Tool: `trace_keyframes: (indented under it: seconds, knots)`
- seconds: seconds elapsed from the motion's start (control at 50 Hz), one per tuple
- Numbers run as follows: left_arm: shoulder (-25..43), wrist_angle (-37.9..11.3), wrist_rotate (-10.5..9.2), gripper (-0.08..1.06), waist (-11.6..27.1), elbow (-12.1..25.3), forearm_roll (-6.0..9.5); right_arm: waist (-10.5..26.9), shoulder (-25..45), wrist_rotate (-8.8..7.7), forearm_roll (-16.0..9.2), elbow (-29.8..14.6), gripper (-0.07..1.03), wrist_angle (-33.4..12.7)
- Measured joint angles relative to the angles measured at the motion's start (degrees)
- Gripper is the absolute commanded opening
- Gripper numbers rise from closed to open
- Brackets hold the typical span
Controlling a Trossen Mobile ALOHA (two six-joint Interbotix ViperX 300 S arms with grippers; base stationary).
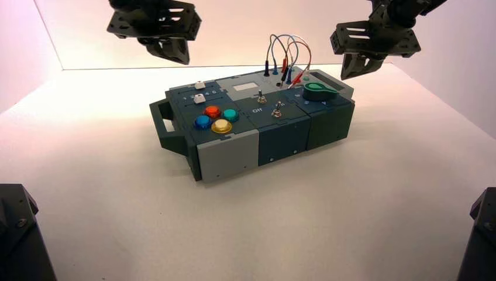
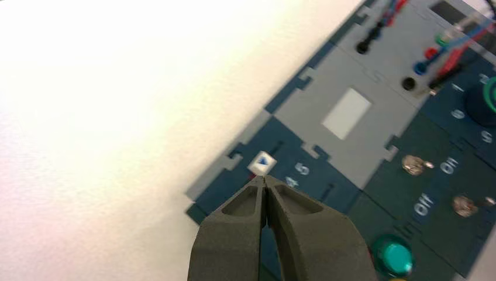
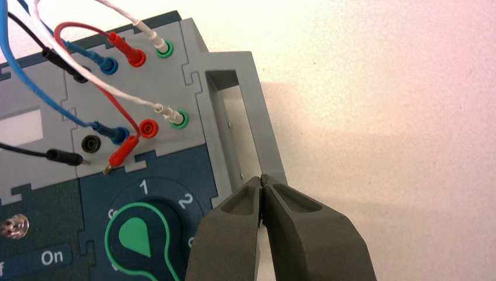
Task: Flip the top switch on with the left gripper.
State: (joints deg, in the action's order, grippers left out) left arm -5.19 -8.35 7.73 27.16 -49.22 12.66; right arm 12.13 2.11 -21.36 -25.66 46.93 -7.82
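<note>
The top switch (image 1: 262,99) is a small silver toggle on the box's dark middle panel, with white "Off" lettering (image 1: 256,110) beside it. It also shows in the left wrist view (image 2: 414,165), well off to the side of my fingertips. My left gripper (image 1: 178,57) hangs high above the table behind the box's left end. It is shut and empty (image 2: 264,178), and its tip points at a white slider cap (image 2: 262,162). My right gripper (image 1: 352,73) is shut and empty, held low by the box's right end (image 3: 262,178).
A second silver toggle (image 1: 278,110) stands just in front of the top switch. Coloured buttons (image 1: 215,117) sit at the box's left, a green knob (image 1: 319,91) at its right, looped wires (image 1: 283,55) at the back, and a grey handle (image 3: 257,117) at the right end.
</note>
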Motion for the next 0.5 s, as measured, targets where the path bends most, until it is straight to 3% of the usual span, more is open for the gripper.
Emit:
trace_keyframes:
  seconds: [0.5]
  knots:
    - [0.09,-6.42,0.00,-0.03,3.96,3.08,0.00,0.00,1.49,0.00,0.00,-1.49,-0.02,-0.35]
